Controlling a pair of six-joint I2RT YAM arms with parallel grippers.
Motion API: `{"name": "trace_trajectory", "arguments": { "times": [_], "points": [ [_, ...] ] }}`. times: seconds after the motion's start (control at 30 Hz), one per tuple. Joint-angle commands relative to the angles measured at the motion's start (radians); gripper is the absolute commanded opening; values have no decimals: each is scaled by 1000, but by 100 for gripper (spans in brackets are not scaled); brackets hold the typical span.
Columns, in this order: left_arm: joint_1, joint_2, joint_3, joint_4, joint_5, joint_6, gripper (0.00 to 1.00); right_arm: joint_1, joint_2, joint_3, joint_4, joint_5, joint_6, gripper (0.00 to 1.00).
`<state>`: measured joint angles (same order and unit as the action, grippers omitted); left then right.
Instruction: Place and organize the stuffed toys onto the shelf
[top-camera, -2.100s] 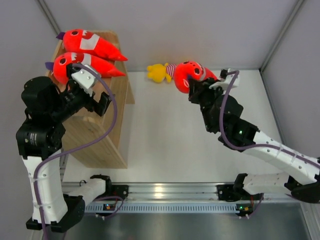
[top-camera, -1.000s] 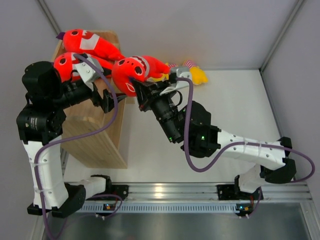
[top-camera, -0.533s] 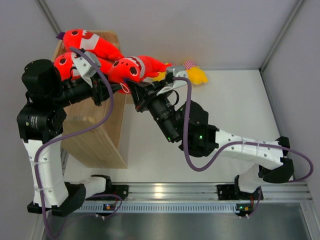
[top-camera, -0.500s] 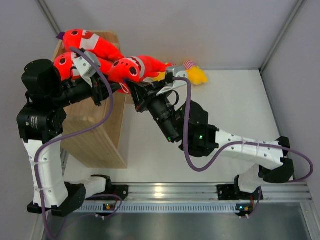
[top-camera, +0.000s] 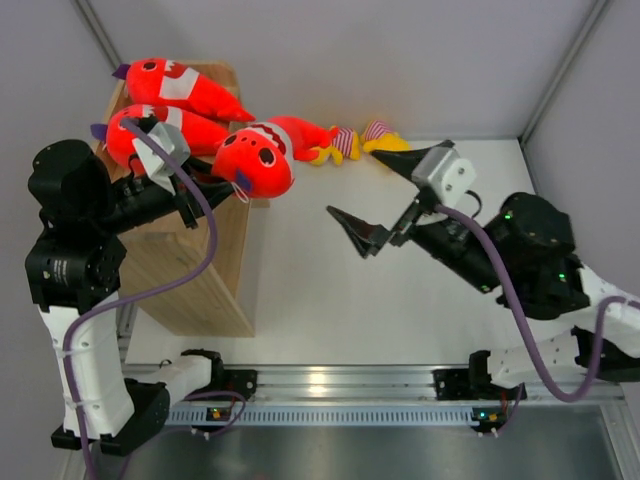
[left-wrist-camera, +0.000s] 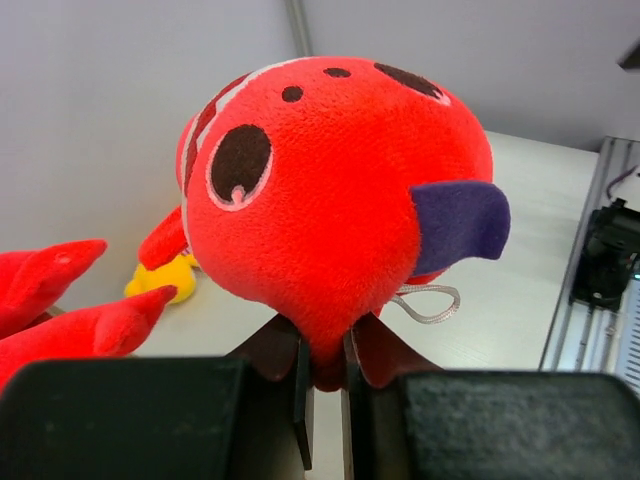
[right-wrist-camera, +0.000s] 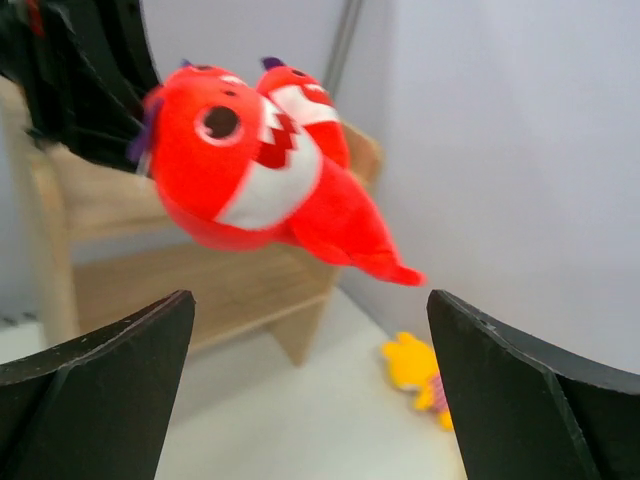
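Note:
Two red plush sharks (top-camera: 175, 85) (top-camera: 150, 128) lie on top of the light wood shelf (top-camera: 195, 275) at the left. My left gripper (top-camera: 228, 184) is shut on the underside of the third red shark (top-camera: 258, 160), which hangs in the air by the shelf's right edge. In the left wrist view the fingers pinch the shark (left-wrist-camera: 330, 190) at its base, at the gripper (left-wrist-camera: 325, 362). My right gripper (top-camera: 352, 185) stands wide open and empty over the table, to the right of that shark (right-wrist-camera: 235, 160). Two yellow striped toys (top-camera: 325, 152) (top-camera: 390, 142) lie by the back wall.
Grey walls close the table at the back and on both sides. The shelf (right-wrist-camera: 200, 285) stands against the left wall. A grey cord loop (left-wrist-camera: 430, 303) hangs from the held shark. The left arm (right-wrist-camera: 80, 80) shows dark at the upper left of the right wrist view.
My right gripper has let go of the shark, opened wide and pulled back to the right. My left gripper has shut on the shark and now carries it alone.

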<state>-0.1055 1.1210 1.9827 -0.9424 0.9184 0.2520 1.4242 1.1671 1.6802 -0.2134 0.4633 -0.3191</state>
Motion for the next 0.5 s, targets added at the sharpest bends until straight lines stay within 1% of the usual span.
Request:
{"name": "trace_trajectory", "arguments": {
  "times": [0.0,0.03,0.07,0.1,0.13,0.2,0.23,0.27,0.37,0.43,0.47],
  "points": [
    [0,0,-19,63,109,-48,0,10,-82,-36,-214,46,-434,99],
    [0,0,-25,62,128,-68,0,10,-93,-59,-219,92,-507,100],
    [0,-4,-31,63,149,-74,0,7,-110,-115,-199,112,-579,99],
    [0,-9,-45,65,149,-79,0,5,-112,-134,-201,118,-701,99],
    [0,-16,-53,63,145,-73,0,4,-107,-148,-207,110,-748,99],
    [0,-36,-68,65,128,-60,0,-13,-80,-142,-224,66,-808,99],
    [0,-43,-73,63,125,-60,0,-22,-66,-129,-219,45,-810,99],
    [0,-46,-76,65,129,-63,0,-57,-54,-102,-219,20,-810,99],
    [0,-56,-85,65,145,-79,0,-125,6,-97,-175,-26,-865,99],
    [1,-67,-93,63,143,-79,0,-159,34,-85,-179,-101,-893,99],
    [1,-72,-93,63,139,-76,0,-203,48,-73,-184,-135,-896,100]
  ]
}}
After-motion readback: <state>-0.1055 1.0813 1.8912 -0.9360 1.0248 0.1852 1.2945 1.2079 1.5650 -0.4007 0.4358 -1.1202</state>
